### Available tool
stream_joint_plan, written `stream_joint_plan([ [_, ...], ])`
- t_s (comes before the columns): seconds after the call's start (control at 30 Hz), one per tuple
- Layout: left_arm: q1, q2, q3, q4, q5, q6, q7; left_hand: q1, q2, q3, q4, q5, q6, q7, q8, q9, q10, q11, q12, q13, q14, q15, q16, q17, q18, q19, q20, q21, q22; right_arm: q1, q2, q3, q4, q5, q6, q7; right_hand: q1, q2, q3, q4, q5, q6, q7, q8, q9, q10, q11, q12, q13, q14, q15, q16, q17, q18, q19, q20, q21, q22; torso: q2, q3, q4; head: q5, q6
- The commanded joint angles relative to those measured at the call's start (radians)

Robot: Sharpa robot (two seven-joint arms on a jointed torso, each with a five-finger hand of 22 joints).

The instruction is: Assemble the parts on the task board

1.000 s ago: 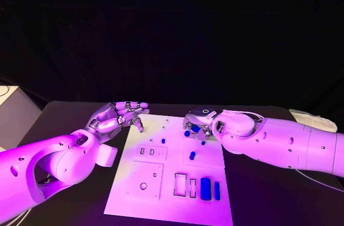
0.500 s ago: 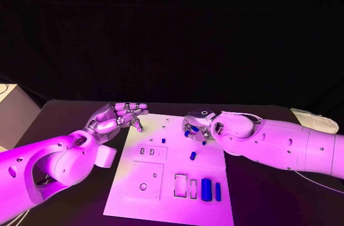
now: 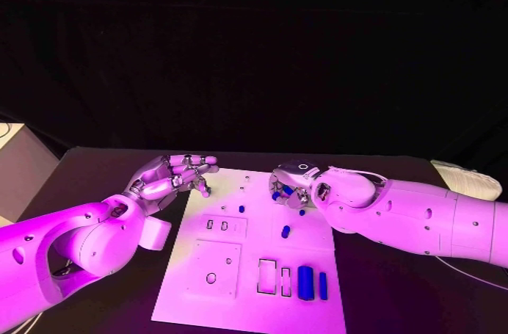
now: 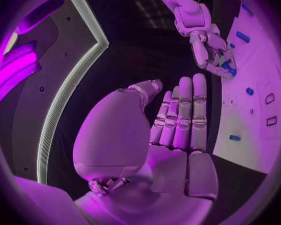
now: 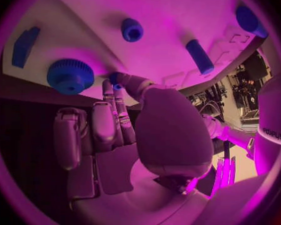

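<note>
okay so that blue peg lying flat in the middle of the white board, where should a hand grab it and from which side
Probably across its middle, from straight above. The blue peg is a short cylinder lying flat on the task board, so its long sides are free for fingers to close on, with bare board around it. The right hand is nearer than the left hand.

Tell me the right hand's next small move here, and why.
Probably lift it a little, straight up. The right hand appears to pinch a small blue part between thumb and fingertip, low over the far side of the task board, with a blue gear close beside it. Rising first should clear the gear before carrying. The left hand holds nothing.
</note>
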Motion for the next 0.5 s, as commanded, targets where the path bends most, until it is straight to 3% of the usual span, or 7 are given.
stream_joint_plan([
  [0.03,0.001,0.003,0.001,-0.001,0.004,0.024,-0.002,-0.007,0.0,0.007,0.001,-0.003,-0.011,0.003,-0.005,0.001,-0.008,0.003,-0.004,-0.001,-0.007,0.002,0.006,-0.002,0.005,-0.007,-0.001,0.007,0.003,-0.003,-0.002,-0.001,0.008,-0.015,-0.089,-0.042,0.018,0.034,0.001,-0.008,0.016,0.005,-0.001,0.011,0.025,0.043,-0.036,0.002,0.016,0.012,-0.006,0.007,-0.002,-0.018,0.025,-0.009,0.012,0.106,0.004,-0.001,0.0019,-0.001,0.004],
  [0.3,0.001,0.003,0.001,-0.003,0.004,0.025,-0.004,-0.006,0.002,0.008,0.0,-0.002,-0.011,0.003,-0.005,0.001,-0.009,0.003,-0.004,-0.001,-0.007,0.002,0.006,-0.002,0.005,-0.008,-0.001,0.008,0.003,-0.003,0.004,0.003,0.021,-0.019,-0.162,-0.091,0.015,0.031,0.001,-0.014,0.021,0.002,0.0,0.016,0.033,0.045,-0.036,0.0,0.019,0.011,-0.006,0.008,-0.004,-0.021,0.033,-0.01,0.023,0.123,0.008,-0.002,0.0022,0.002,0.009],
  [0.5,0.001,0.002,0.001,-0.004,0.003,0.026,-0.004,-0.005,0.002,0.009,-0.001,-0.002,-0.012,0.004,-0.005,0.001,-0.01,0.003,-0.004,-0.001,-0.007,0.003,0.006,-0.003,0.005,-0.009,0.0,0.01,0.004,-0.001,0.045,0.011,-0.006,-0.024,-0.213,-0.135,0.01,0.026,-0.002,-0.015,0.021,0.0,0.0,0.018,0.037,0.044,-0.035,-0.003,0.021,0.01,-0.006,0.007,-0.008,-0.021,0.032,-0.01,0.022,0.12,0.012,-0.002,0.0032,-0.001,0.014],
])
